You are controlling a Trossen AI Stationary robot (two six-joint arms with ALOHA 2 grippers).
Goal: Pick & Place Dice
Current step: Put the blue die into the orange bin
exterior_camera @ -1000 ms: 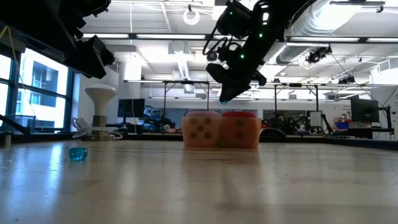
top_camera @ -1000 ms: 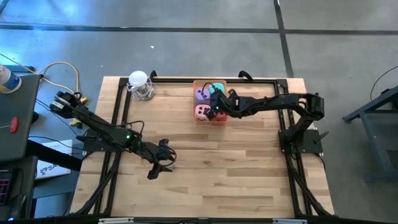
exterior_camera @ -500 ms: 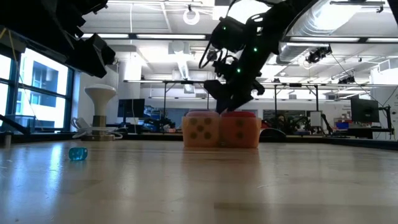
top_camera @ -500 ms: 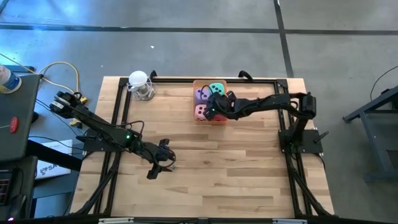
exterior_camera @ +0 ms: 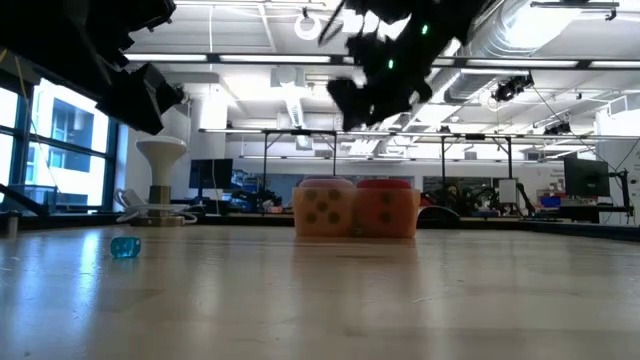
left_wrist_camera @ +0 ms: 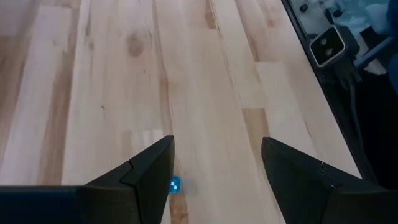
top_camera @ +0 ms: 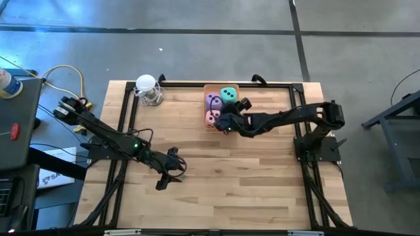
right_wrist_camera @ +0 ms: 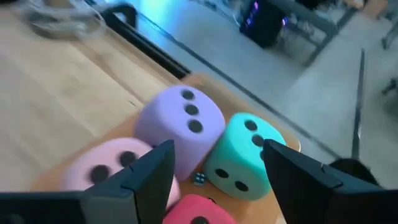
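Observation:
Four soft dice sit packed together in an orange tray at the table's far middle: purple die, teal die, pink die and red die. From above, the purple die, teal die and pink die show; the red one is under the arm. My right gripper hangs open above the tray's near side, well clear of the dice in the low view. My left gripper is open and low over the table's near left.
A tiny blue bead lies on the wood just by my left gripper's finger, also visible as the blue bead. Another tiny bead sits among the dice. A white knobbed stand is at the far left. Bare wood fills the near half.
My right gripper dipped down toward the dice in the tray, then rose a little above them. The dice stayed in place. My left arm kept still.

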